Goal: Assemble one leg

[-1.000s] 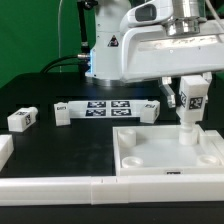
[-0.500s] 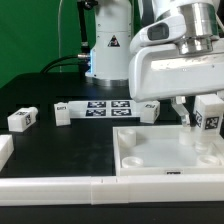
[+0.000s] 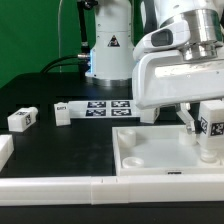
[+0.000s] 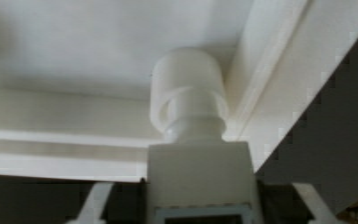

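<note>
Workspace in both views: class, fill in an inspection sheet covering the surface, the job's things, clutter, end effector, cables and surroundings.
Surface: black table, with a white border bar along the edge nearest the camera.
Job's things: the leg is held upright, its round end at a corner of the white panel; whether they touch cannot be told.
Clutter: a spare leg and a second spare leg at the exterior view's left; the marker board.
End effector: shut on the leg.
Cables: two dark cables behind the table.
Surroundings: green backdrop; arm base.
</note>
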Controlling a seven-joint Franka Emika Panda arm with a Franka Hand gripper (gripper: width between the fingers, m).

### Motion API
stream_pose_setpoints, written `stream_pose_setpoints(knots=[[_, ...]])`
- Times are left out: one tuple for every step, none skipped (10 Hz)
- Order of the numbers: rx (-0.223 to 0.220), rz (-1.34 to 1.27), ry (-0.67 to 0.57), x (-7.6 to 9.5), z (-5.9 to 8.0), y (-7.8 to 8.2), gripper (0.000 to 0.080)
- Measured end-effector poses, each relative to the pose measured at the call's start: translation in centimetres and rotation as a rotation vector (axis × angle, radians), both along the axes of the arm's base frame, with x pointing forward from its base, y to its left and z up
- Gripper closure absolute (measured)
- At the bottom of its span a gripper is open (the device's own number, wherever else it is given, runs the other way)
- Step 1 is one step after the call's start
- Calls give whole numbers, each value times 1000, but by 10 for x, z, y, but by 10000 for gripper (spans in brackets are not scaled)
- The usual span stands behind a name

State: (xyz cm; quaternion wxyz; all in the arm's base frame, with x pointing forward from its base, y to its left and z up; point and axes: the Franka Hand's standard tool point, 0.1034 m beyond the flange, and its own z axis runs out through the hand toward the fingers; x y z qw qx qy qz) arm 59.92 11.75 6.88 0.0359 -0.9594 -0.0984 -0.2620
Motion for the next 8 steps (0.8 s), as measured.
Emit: stream_pose_setpoints(knots=[[-1, -2, -6, -2, -6, -1, 509], [-1, -3, -7, -3, -10, -1, 509], [-2, -5, -10, -5, -15, -2, 509], [-1, -6, -21, -5, -16, -1, 509], [-1, -6, -20, -5, -17, -1, 509], [-2, -6, -23, -5, -17, -1, 509], [-2, -4, -25, -5, -17, -1, 509], [-3, -3, -8, -6, -20, -1, 428]])
